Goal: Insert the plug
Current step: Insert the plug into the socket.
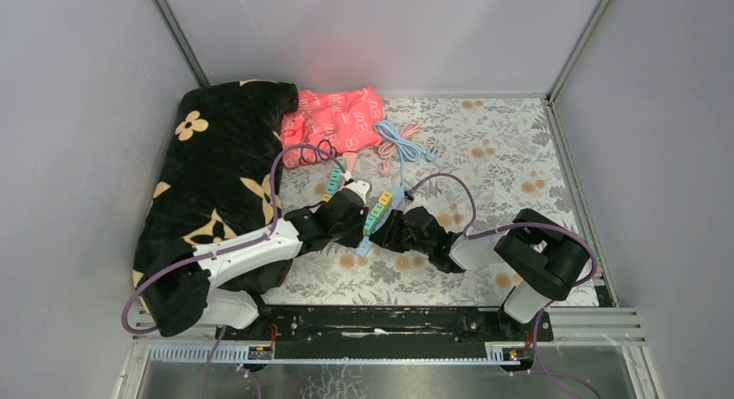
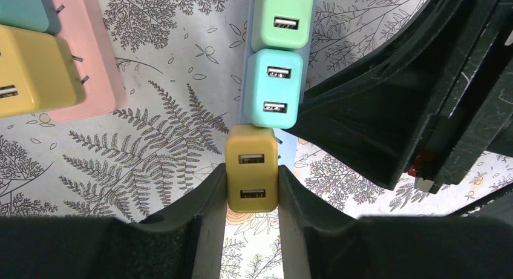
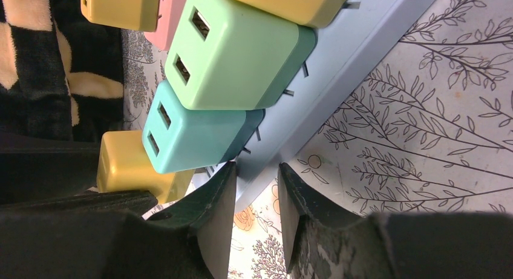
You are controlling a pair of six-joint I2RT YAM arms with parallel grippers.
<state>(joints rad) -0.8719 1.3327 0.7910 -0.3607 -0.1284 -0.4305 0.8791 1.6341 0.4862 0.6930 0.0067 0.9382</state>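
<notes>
1. Left end effector (image 2: 251,171): closed on the plug (image 2: 251,147), one finger on each of its flat sides. The face with the two USB ports is left clear.
2. Right end effector (image 3: 255,170): partly open around the near end of the strip (image 3: 357,49), with one finger on either side of that end.
3. Plug location: just above the table (image 2: 169,128), at the near end of the strip and touching the teal plug (image 2: 275,88). Its prongs are hidden, so I cannot tell whether they have entered a socket.
4. Handling, judged:
   - The plug is a small, rigid plastic block, so likely light.
   - Its smooth, glossy sides may slip under a push.
   - The thin prongs could bend if it is driven in tilted.
   - The best hold is low on the two opposed flat sides, as now.
5. Strip, judged: long, stiff and light. It would likely slide on the patterned cover unless held at its end.
6. Farther along the strip: the green plug (image 2: 283,19) is seated next to the teal one.
7. To the left: a pink strip (image 2: 97,55) lies apart and carries its own plugs.
</notes>
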